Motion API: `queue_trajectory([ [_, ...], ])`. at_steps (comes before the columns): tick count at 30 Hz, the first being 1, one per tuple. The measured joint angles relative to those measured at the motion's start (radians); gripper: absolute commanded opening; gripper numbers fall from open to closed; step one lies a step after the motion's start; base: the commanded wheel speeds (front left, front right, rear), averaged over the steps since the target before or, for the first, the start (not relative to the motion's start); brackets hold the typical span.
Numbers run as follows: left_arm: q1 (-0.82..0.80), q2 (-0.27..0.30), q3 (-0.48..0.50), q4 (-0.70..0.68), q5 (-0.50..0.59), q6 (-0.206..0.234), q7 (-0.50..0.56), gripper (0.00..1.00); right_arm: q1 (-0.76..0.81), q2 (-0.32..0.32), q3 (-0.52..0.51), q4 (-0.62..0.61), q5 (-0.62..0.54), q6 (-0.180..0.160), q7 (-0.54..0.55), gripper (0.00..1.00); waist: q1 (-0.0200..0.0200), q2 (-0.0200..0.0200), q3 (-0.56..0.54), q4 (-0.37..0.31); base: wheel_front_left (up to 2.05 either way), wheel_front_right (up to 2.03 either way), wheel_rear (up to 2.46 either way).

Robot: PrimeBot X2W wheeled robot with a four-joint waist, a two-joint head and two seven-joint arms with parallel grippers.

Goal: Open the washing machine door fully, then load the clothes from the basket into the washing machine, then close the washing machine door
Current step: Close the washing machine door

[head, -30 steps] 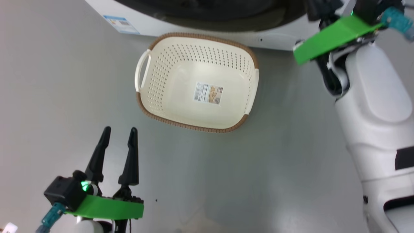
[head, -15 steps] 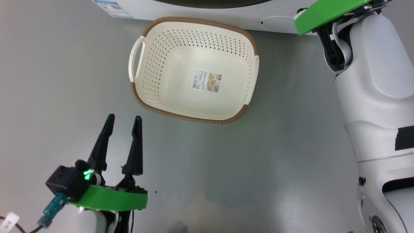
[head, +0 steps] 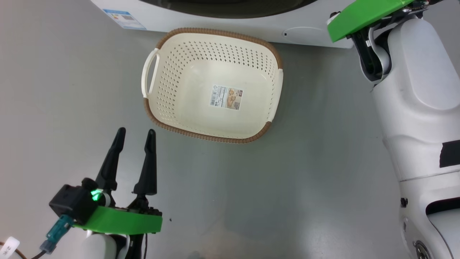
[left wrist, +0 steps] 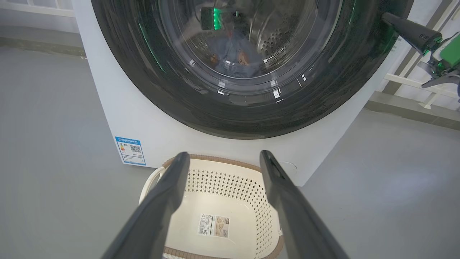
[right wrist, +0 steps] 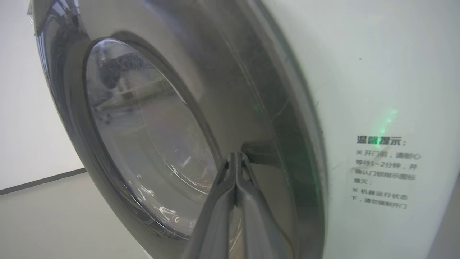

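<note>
On the grey floor [head: 287, 187], just in front of the washing machine [left wrist: 151, 122], the basket [head: 194, 118] sat empty. A paper label [head: 226, 97] was stuck to its bottom, the print too small to read. A blue energy sticker [left wrist: 130, 150] with a QR code marked the machine's lower left corner. The door [left wrist: 172, 97] looked shut, the clothes [left wrist: 233, 57] showing blue behind its glass. The left gripper [head: 136, 130] hung off the basket's near left corner, fingers spread wide, holding nothing. The right gripper [right wrist: 236, 154] was pinched shut on nothing, tips at the recess in the door's rim; whether they touched it I couldn't tell. Beside it was a notice [right wrist: 382, 172] headed 温馨提示.
</note>
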Motion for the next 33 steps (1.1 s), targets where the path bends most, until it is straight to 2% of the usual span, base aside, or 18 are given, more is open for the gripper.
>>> queue_trajectory([
  [8,0.004,0.0,0.025,0.001,0.0,0.0,0.0,1.0,0.125,-0.011,0.1,-0.04,0.092,-0.001,0.0,0.0,0.0,0.0,-0.042,-0.017,0.0,0.0,0.0],
  [16,0.014,0.0,0.046,0.002,0.019,0.0,0.0,1.0,0.249,-0.011,0.151,-0.085,0.109,-0.001,0.0,0.0,0.0,0.0,-0.087,-0.044,0.0,0.0,0.0],
  [28,0.061,0.001,0.082,0.002,0.055,0.0,0.0,1.0,0.459,-0.004,0.149,-0.177,0.125,-0.001,0.0,0.0,-0.0001,0.0,-0.16,-0.101,0.0,0.0,0.0],
  [29,0.066,0.001,0.083,0.002,0.059,0.0,0.0,1.0,0.475,-0.003,0.147,-0.184,0.126,-0.001,0.0,0.15,-0.0001,0.0,-0.169,-0.107,0.0,0.0,0.0],
  [30,0.069,0.001,0.086,0.002,0.063,0.0,0.0,1.0,0.493,-0.003,0.144,-0.192,0.126,-0.001,0.0,0.39,-0.0001,0.0,-0.177,-0.113,0.0,0.0,0.0],
  [31,0.072,0.001,0.09,0.002,0.069,0.0,0.0,1.0,0.512,-0.002,0.138,-0.202,0.126,-0.001,0.0,0.98,-0.0001,0.0,-0.186,-0.119,0.0,0.0,0.0],
  [33,0.085,0.001,0.1,0.001,0.079,0.0,0.0,1.0,0.55,0.002,0.124,-0.222,0.126,-0.001,0.0,1.0,-0.0001,0.0,-0.203,-0.132,0.0,0.0,0.0],
])
